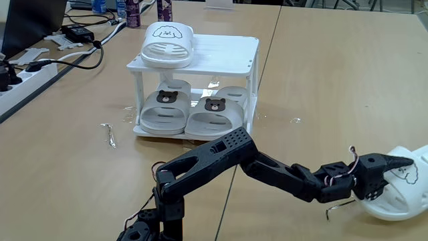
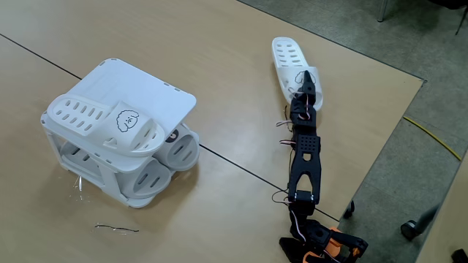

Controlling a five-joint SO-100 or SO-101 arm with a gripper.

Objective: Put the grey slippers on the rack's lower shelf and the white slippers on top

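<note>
1. The white slippers are split: in a fixed view one (image 1: 167, 44) lies on the rack (image 1: 227, 50), on the left half of its solid top, with the right half bare. The other white slipper (image 1: 405, 194) lies on the table (image 1: 321, 80) far to the right, well apart from the rack. The gripper (image 1: 400, 163) is at this loose slipper, its dark tips over the puppy-face strap. The fingers look nearly together on the strap, but I cannot tell whether they actually pinch it. The grey slippers (image 1: 190, 110) sit side by side on the lower shelf (image 1: 160, 132), so that half of the task looks done.

2. In the other fixed view the loose slipper (image 2: 289, 58) lies straight beyond the outstretched arm, its long axis running on in nearly the same line as the arm, heel end farthest away. The gripper (image 2: 307, 82) lies over the strap end nearest the arm's base; its grip is hidden here too. The rack (image 2: 128, 77) stands far to the left, so the carry must swing widely across the table to the free half of the top.
</note>
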